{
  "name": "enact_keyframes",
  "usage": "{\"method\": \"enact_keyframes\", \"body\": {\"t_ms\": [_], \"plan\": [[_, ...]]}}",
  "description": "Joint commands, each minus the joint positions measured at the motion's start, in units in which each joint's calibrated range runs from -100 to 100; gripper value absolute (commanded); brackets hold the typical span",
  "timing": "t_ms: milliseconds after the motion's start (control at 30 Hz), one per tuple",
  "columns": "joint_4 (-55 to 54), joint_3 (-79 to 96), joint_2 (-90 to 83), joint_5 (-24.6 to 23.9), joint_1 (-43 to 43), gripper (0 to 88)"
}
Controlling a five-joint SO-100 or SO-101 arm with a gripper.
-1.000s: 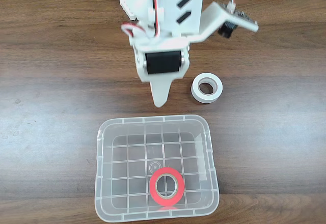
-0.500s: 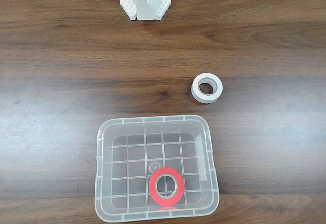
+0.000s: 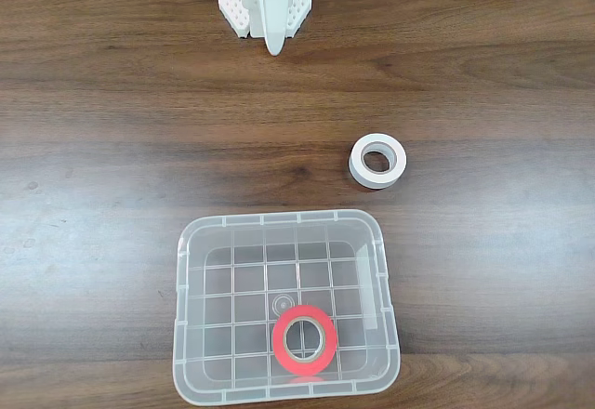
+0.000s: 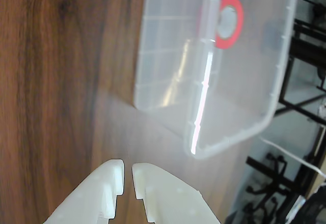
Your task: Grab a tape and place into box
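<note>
White and empty, the pincer (image 4: 128, 169) enters the wrist view from the bottom edge, its two fingertips (image 4: 113, 169) drawn nearly together with only a thin slit between them and nothing held in that slit. In the fixed view the pincer (image 3: 274, 46) shows as a single pale tip pointing down the picture from the arm's base (image 3: 264, 2) at the far edge of the table (image 3: 112, 149); from that angle the gap between the fingers cannot be made out.

Well ahead of the fingertips in the wrist view lies the box (image 4: 265, 102), a clear bin with rounded corners that sits flat on the brown wood. Inside it, on the far side from the pincer, rests the tape (image 4: 230, 21), a red ring lying flat on the gridded floor and seen partly through the clear wall. The fixed view confirms this: the box (image 3: 186, 335) stands well apart from the pincer, toward the near edge of the table, and the tape (image 3: 304, 339) lies flat near the wall farthest from the pincer.

A white tape roll (image 3: 377, 161) lies on the bare wood between the pincer's end of the table and the box, off to the right in the fixed view, apart from both.
</note>
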Motion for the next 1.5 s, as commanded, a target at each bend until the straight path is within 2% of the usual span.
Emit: {"method": "enact_keyframes", "body": {"t_ms": [0, 100, 267, 433, 500, 667, 833, 1467], "plan": [[-18.2, 25.9, -12.1, 0.2, 0.0, 1.3], [-22.9, 36.7, -19.2, -0.2, 0.0, 1.4], [-21.6, 47.8, -29.3, -0.6, 0.3, 1.1], [-15.8, 51.0, -34.3, -5.8, 0.5, 1.0], [-15.4, 51.0, -34.0, -6.6, 0.3, 1.0], [-13.9, 51.9, -33.9, -6.1, 0.3, 1.1], [-12.7, 51.7, -33.9, -2.2, -0.1, 1.1], [-11.2, 51.4, -33.9, -2.2, 0.4, 1.2]]}}
